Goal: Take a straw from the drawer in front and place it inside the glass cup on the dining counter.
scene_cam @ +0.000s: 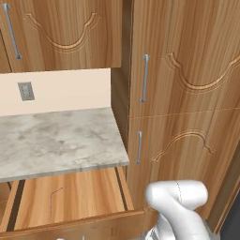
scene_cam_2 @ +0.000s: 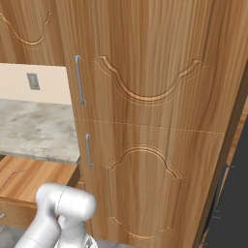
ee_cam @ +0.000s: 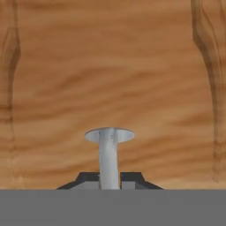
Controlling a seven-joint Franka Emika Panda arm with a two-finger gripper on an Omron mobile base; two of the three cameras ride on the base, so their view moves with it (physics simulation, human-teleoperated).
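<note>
The drawer (scene_cam: 89, 194) stands pulled out under the worktop, its light wood inside showing. The straw (scene_cam: 52, 202), a thin red line with a bent top, lies on the drawer floor at the left, and also appears as the straw (scene_cam_2: 9, 180) at the left edge of the right base view. In the hand view my gripper (ee_cam: 109, 178) is shut on the drawer's silver handle (ee_cam: 109, 152), one dark fingertip on each side of the bar, close against the brown drawer front (ee_cam: 114, 79). The glass cup and the dining counter are out of view.
A marbled kitchen worktop (scene_cam: 56, 140) overhangs the back of the open drawer. A tall wood cabinet (scene_cam: 187, 93) with two silver door handles stands to the right. An upper cabinet (scene_cam: 65, 28) and a wall outlet (scene_cam: 26, 91) are above the worktop.
</note>
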